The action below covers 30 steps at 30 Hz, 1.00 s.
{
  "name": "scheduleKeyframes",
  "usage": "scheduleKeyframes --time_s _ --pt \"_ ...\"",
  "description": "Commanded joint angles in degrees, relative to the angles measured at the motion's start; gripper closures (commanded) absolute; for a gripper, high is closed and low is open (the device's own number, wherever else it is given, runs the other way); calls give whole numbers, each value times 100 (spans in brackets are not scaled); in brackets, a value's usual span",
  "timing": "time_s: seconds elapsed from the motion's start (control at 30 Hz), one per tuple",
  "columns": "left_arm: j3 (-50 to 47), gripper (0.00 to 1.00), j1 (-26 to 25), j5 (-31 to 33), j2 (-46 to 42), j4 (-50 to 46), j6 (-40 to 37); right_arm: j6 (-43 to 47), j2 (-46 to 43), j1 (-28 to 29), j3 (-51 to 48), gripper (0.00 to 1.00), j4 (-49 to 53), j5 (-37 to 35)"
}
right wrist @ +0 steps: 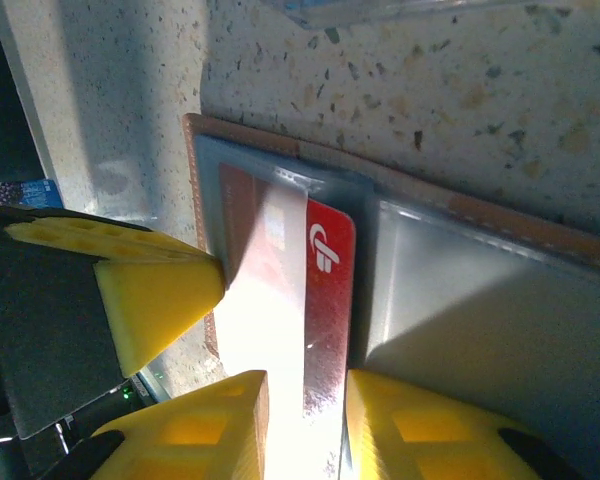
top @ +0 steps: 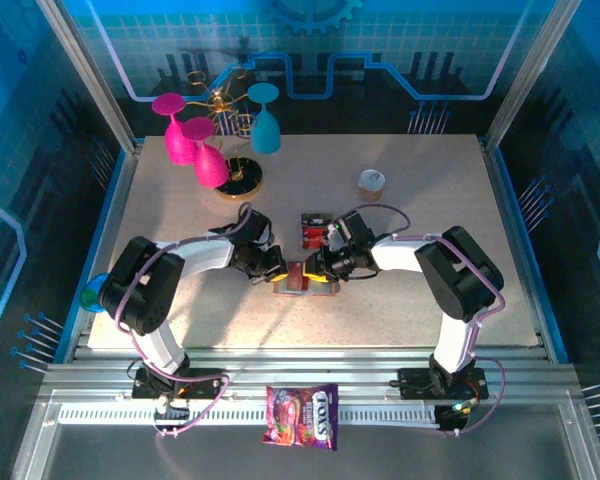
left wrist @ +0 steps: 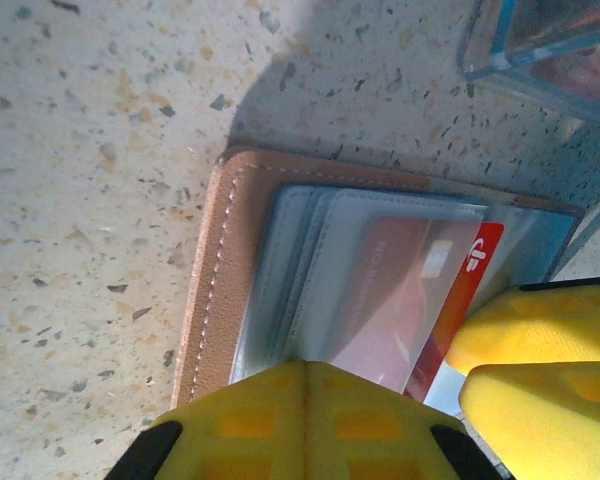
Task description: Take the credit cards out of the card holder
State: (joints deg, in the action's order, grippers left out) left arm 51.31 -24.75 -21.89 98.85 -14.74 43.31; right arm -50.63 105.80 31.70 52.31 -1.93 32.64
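The card holder (top: 302,281) lies open mid-table (top: 400,315), with bare speckled top toward 6 o'clock and a clear plastic box near at 12. The left gripper (top: 276,268), fingers together, rests on its clear pockets from 9. The right gripper (top: 316,266) meets it from 3. From the right wrist, a glossy red credit card (right wrist: 325,290) juts between narrowly parted yellow pads (right wrist: 420,430); I cannot tell whether they pinch it. The left wrist view gives the holder's stitched tan border.
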Motion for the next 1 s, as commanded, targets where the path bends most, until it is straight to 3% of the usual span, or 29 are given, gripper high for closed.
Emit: scheduleKeyframes --time_s 0.0,0.5,0.97 --pt "99 94 36 18 145 -247 -147 -84 168 -78 -98 72 -179 159" --pt "100 94 25 8 187 -316 -155 -269 245 -103 -160 75 -525 288" --pt "111 94 24 53 123 -354 -167 -246 -85 -190 -437 89 -489 167"
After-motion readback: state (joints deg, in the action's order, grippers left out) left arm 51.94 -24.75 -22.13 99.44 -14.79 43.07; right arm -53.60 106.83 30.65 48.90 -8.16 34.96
